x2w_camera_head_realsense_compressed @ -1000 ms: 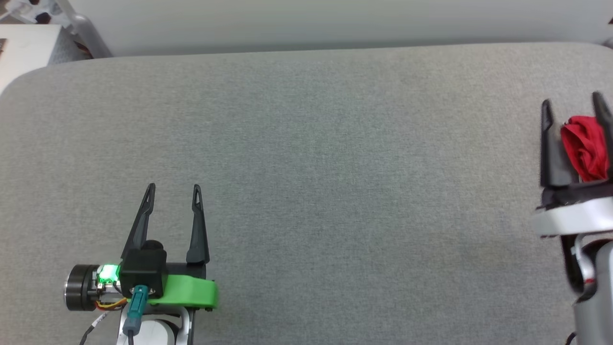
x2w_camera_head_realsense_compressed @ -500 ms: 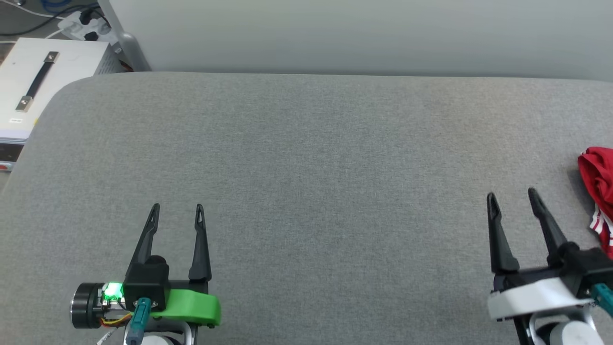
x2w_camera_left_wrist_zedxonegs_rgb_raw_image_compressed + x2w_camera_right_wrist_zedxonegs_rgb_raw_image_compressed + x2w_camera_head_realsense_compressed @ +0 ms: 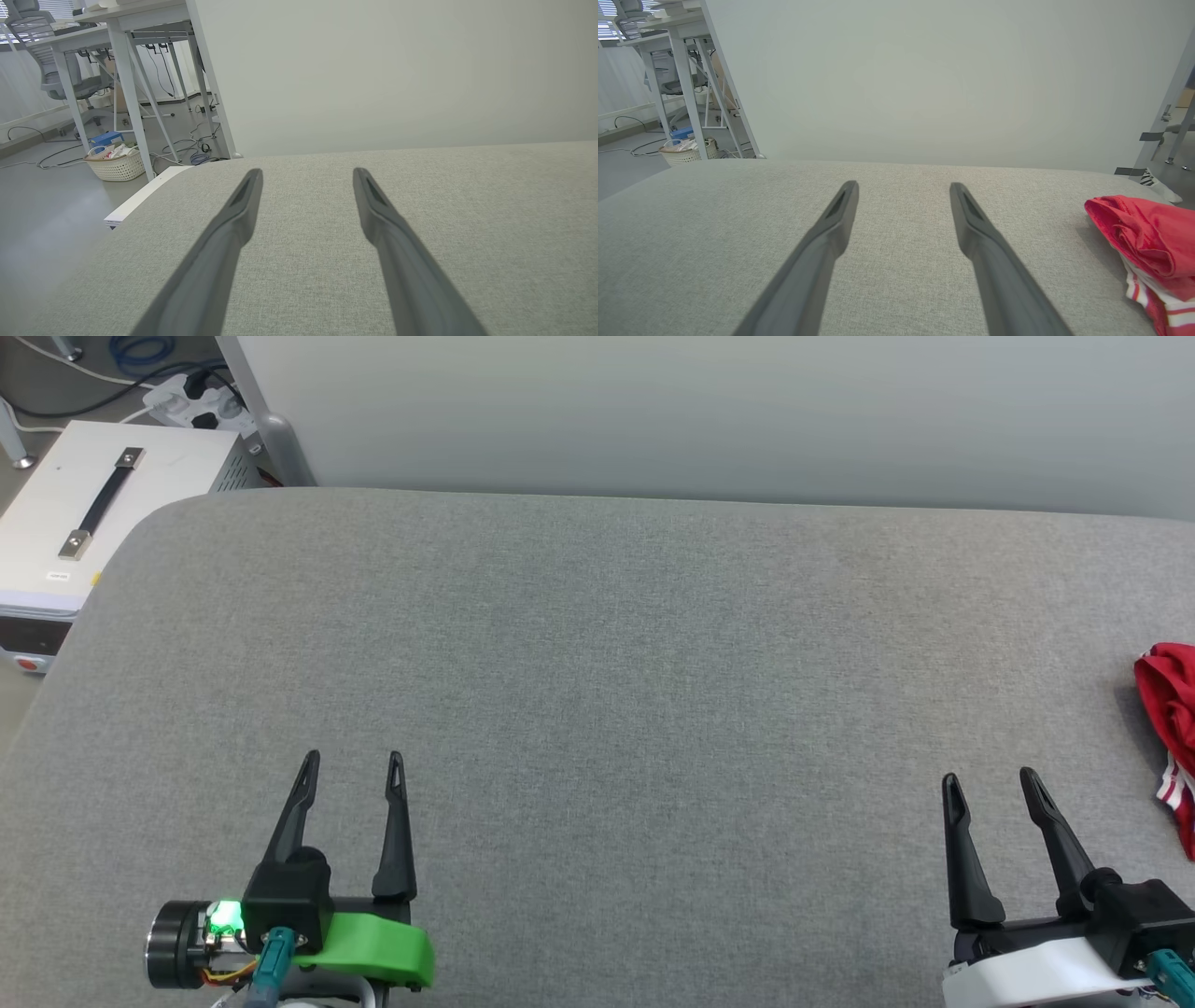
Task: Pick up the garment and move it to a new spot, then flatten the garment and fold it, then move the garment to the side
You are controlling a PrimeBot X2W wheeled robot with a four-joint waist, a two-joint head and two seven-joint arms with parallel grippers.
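Item: garment, red cloth with red-and-white striped trim, lying in a loose bundle on the grey worktop. It sits to the right of the right gripper and a little ahead of the tips of its jaws, apart from them. The edge of the head view cuts it off, and the right wrist view shows the garment off to the right of the jaws' line, not between them. Right gripper: jaws parted wide, empty, well above bare worktop. Left gripper: jaws likewise parted and empty, well apart from the garment, with the breadth of the worktop between. Stage: judged uncertain. A bundle at the worktop's side suits a garment waiting to be lifted as well as one folded and set aside, and the folds are too bunched to tell neat from crumpled. Handling note, good in either case: keep both pairs of jaws released and clear of the loose striped trim, which would likely snag, and bring the whole bundle into view before judging its fold. Thin jersey cloth probably slips and drags on the worktop's nap.
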